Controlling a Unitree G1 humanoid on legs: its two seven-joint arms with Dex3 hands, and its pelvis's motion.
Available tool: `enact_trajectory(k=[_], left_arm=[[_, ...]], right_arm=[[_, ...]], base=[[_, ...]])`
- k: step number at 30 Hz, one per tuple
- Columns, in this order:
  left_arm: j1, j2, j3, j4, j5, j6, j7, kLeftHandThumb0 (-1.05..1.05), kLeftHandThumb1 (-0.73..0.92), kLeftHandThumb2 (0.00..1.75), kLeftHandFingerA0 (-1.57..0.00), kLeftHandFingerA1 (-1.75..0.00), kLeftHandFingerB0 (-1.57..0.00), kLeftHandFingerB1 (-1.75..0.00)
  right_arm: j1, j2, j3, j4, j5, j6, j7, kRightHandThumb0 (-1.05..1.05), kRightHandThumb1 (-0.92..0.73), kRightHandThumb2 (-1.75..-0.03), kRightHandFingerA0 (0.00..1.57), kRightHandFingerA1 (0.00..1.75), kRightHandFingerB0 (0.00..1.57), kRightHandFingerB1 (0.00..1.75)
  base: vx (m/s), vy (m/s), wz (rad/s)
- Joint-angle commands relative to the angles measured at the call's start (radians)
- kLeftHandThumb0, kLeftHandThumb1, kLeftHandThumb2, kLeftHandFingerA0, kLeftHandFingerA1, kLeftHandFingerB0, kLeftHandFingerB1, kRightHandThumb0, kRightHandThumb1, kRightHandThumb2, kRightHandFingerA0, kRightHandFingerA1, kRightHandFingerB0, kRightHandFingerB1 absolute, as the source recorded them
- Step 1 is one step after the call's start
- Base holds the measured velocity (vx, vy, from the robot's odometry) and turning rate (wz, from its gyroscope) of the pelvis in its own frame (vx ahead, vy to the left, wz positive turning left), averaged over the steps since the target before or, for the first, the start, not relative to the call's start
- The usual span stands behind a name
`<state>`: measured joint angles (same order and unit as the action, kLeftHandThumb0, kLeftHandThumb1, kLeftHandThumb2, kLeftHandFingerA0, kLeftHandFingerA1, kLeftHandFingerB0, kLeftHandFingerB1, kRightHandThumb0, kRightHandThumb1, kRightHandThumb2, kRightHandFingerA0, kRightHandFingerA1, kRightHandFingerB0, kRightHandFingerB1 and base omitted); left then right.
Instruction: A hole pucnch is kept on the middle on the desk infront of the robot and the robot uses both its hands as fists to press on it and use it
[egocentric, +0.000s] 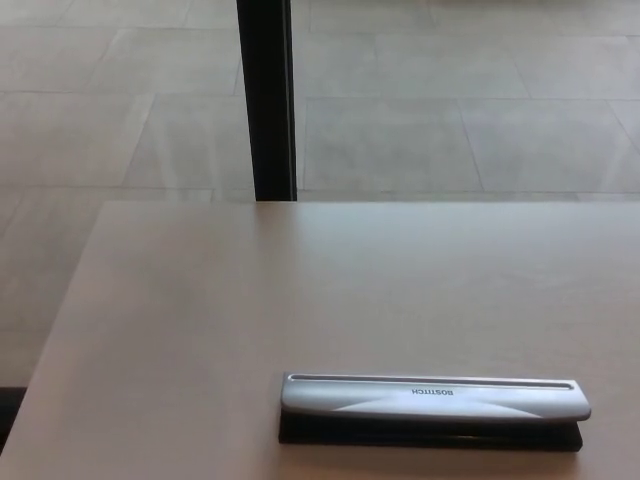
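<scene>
Head view only. Tiled floor (450, 120), grey, large square tiles, fills the top part of the frame beyond the desk. Light wood desk (250, 300) takes up the lower part, its far edge running straight across, its left edge slanting toward the bottom corner. Black vertical post (267, 100) stands behind the desk's far edge, left of centre. Hole punch (432, 408) lies flat on the desk near the bottom edge, right of centre, long side across the frame: silver lever on top, black base under it, brand lettering upside down. Neither robot hand shows, so finger state cannot be told. Nothing touches the punch.
</scene>
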<state>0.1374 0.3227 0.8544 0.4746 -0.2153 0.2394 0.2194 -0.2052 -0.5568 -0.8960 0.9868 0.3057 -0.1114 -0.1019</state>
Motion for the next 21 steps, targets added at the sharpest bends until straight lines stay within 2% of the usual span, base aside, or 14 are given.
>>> enact_trajectory(k=[1, 3, 5, 7, 9, 10, 11, 12, 13, 14, 17, 18, 20, 21], left_arm=[[-0.328, 0.053, 0.121, -0.283, -0.228, 0.064, 0.167, -0.63, 0.39, 1.05, -1.08, -1.71, -0.95, -1.36], [-0.433, 0.039, 0.034, -0.412, -0.17, 0.07, 0.193, -0.69, 0.33, 0.91, -1.24, -1.44, -1.15, -0.93], [-0.458, 0.025, 0.022, -0.439, -0.167, 0.052, 0.179, -0.69, 0.33, 0.91, -1.24, -1.44, -1.15, -0.93], [-0.503, -0.013, -0.031, -0.569, -0.215, 0.066, 0.136, -0.45, 0.2, 1.12, -1.17, -1.55, -1.07, -1.09], [-0.537, -0.044, -0.06, -0.635, -0.224, 0.096, 0.158, -0.33, 0.3, 1.12, -1.08, -1.58, -1.03, -1.16], [-0.571, -0.083, -0.105, -0.685, -0.252, 0.091, 0.147, -0.11, 0.45, 1.16, -0.96, -1.75, -0.84, -1.35], [-0.599, -0.142, -0.176, -0.752, -0.261, 0.09, 0.152, 0.0, 0.57, 1.33, -0.97, -1.75, -0.74, -1.36], [-0.617, -0.195, -0.24, -0.809, -0.255, 0.093, 0.162, 0.0, 0.57, 1.33, -0.97, -1.75, -0.74, -1.36], [-0.618, -0.272, -0.348, -0.84, -0.18, 0.039, 0.151, -0.22, 0.68, 1.1, -1.24, -1.53, -0.71, -1.08], [-0.611, -0.307, -0.385, -0.845, -0.178, 0.002, 0.121, -0.15, 0.75, 0.97, -1.0, -1.75, -0.6, -1.26], [-0.586, -0.385, -0.485, -0.891, -0.14, 0.002, 0.11, -0.26, 0.68, 0.99, -1.06, -1.75, -0.73, -1.15], [-0.566, -0.415, -0.542, -0.917, -0.117, 0.02, 0.108, -0.28, 0.71, 0.97, -1.01, -1.75, -0.72, -1.25], [-0.543, -0.466, -0.607, -0.951, -0.106, 0.044, 0.115, -0.28, 0.7, 0.97, -1.01, -1.75, -0.69, -1.22], [-0.499, -0.506, -0.697, -0.954, -0.102, 0.066, 0.084, -0.21, 0.74, 1.02, -0.94, -1.75, -0.49, -1.46]], right_arm=[[-0.183, -0.04, -0.052, -0.326, 0.187, 0.05, -0.021, -0.38, -0.49, -1.02, 1.12, 1.75, 0.99, 1.17], [-0.205, 0.024, -0.006, -0.517, 0.205, 0.026, 0.008, -0.53, -0.38, -1.1, 1.4, 1.43, 1.04, 1.08], [-0.21, 0.039, 0.001, -0.556, 0.209, 0.029, 0.016, -0.53, -0.38, -1.1, 1.4, 1.43, 1.04, 1.08], [-0.207, 0.088, 0.05, -0.712, 0.245, 0.064, 0.036, -0.58, -0.39, -0.95, 1.21, 1.63, 1.09, 0.93], [-0.199, 0.11, 0.08, -0.803, 0.251, 0.093, 0.022, -0.57, -0.4, -1.03, 1.44, 1.42, 1.04, 0.94], [-0.196, 0.137, 0.12, -0.91, 0.282, 0.137, 0.004, -0.59, -0.44, -0.81, 1.24, 1.56, 1.11, 0.78], [-0.189, 0.175, 0.185, -1.024, 0.295, 0.169, -0.014, -0.41, -0.35, -1.08, 1.21, 1.62, 1.02, 1.01], [-0.181, 0.208, 0.245, -1.112, 0.294, 0.187, -0.027, -0.41, -0.35, -1.08, 1.21, 1.62, 1.02, 1.01], [-0.147, 0.245, 0.328, -1.221, 0.314, 0.244, -0.04, -0.31, -0.39, -1.17, 1.09, 1.75, 0.93, 1.15], [-0.132, 0.271, 0.363, -1.247, 0.309, 0.245, -0.035, -0.28, -0.44, -1.16, 1.06, 1.75, 0.89, 1.17], [-0.091, 0.33, 0.43, -1.289, 0.315, 0.241, 0.0, -0.26, -0.51, -1.06, 1.24, 1.62, 0.88, 1.13], [-0.07, 0.361, 0.468, -1.307, 0.298, 0.234, 0.007, -0.22, -0.63, -1.02, 1.0, 1.75, 0.76, 1.19], [-0.041, 0.397, 0.523, -1.353, 0.253, 0.266, -0.034, -0.25, -0.65, -0.97, 1.03, 1.75, 0.74, 1.15], [0.004, 0.454, 0.594, -1.383, 0.239, 0.279, -0.044, -0.33, -0.61, -1.08, 1.24, 1.38, 0.77, 0.99]], base=[[0.0, 0.0, 0.0], [0.0, 0.0, 0.0], [0.0, 0.0, 0.0], [0.0, 0.0, 0.0], [0.0, 0.0, 0.0], [0.0, 0.0, 0.0], [0.0, 0.0, 0.0], [0.0, 0.0, 0.0], [0.0, 0.0, 0.0], [0.0, 0.0, 0.0], [0.0, 0.0, 0.0], [0.0, 0.0, 0.0], [0.0, 0.0, 0.0], [0.0, 0.0, 0.0]])
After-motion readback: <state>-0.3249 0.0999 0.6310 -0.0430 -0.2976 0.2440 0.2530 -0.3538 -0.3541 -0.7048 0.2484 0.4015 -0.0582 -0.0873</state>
